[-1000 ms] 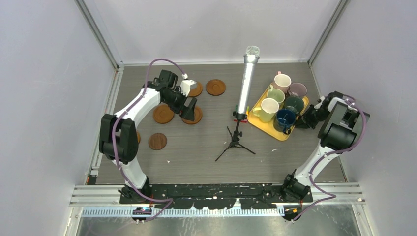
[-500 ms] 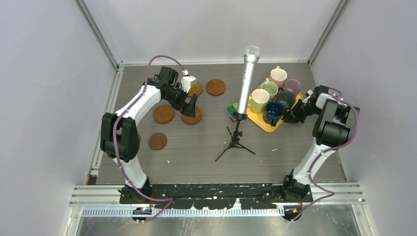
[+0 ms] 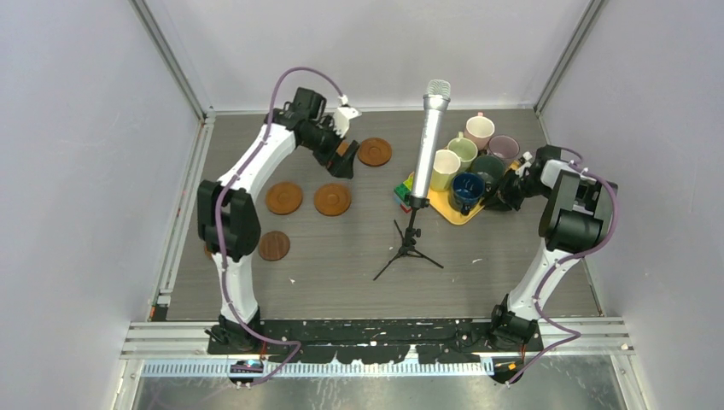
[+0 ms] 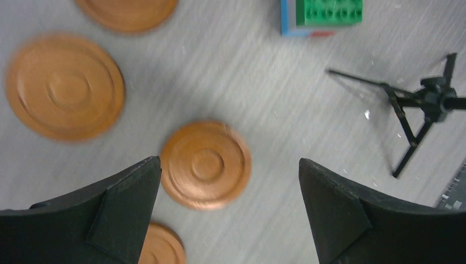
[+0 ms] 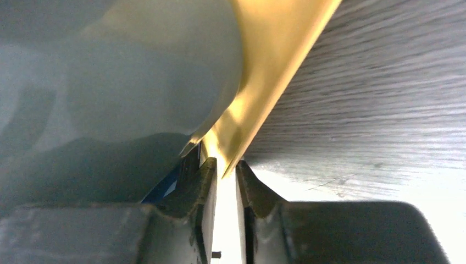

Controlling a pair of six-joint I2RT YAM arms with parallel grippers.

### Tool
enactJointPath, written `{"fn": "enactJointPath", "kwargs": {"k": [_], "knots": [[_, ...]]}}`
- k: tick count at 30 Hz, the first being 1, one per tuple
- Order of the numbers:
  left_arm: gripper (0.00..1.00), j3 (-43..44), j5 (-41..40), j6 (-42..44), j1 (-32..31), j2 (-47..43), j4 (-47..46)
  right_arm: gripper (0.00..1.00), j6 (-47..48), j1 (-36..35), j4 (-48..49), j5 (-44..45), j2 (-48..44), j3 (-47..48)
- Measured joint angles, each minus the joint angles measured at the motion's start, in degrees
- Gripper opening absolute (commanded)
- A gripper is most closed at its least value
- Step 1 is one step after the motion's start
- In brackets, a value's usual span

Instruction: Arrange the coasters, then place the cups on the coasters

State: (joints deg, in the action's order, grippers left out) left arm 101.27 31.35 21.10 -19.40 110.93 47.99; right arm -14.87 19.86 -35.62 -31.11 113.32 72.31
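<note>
At 10 o'clock on the grey wood-grain worktop (image 3: 341,265), my left hand (image 4: 229,164) hangs spread wide over round, ring-grooved wooden coasters (image 4: 206,165). At 2 o'clock, my right hand (image 5: 225,171) is letting go of the thin rim of the glossy yellow tray (image 5: 275,55), which carries the glazed cups (image 3: 468,185).

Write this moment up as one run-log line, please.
left gripper: open, above coasters | right gripper: opening, releasing yellow tray rim | cups: on tray, none on coasters
</note>
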Motion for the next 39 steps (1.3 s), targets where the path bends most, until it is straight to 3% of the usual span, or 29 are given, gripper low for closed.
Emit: {"fn": "enactJointPath", "kwargs": {"k": [3,7,15,26,31,36,39], "knots": [[0.97,9.6,-0.3,3.7,-2.4,5.7,2.6,0.49,2.1,0.2,-1.4,-1.8,-0.3,0.2],[0.97,21.1,-0.7,8.4,-5.9,13.6,6.3,0.60,5.5,1.6,-4.4,-3.9,-2.6,0.1],[0.96,37.6,-3.8,14.0,-12.1,27.0,9.2,0.62,11.3,7.0,-8.7,-10.5,-11.7,-0.2],[0.93,43.6,-8.0,16.9,-18.4,32.7,4.0,0.63,14.2,10.4,-15.1,-17.2,-21.8,-1.7],[0.93,46.2,-7.7,16.9,-18.9,36.0,0.8,0.63,13.4,10.4,-15.2,-19.6,-29.1,-2.3],[0.92,46.2,-7.1,17.4,-19.2,37.3,-1.1,0.63,13.0,10.4,-15.2,-20.8,-30.2,-3.0],[0.85,46.4,-7.1,18.2,-19.6,37.6,-2.1,0.63,12.9,10.6,-15.2,-21.3,-29.9,-3.3]]}}
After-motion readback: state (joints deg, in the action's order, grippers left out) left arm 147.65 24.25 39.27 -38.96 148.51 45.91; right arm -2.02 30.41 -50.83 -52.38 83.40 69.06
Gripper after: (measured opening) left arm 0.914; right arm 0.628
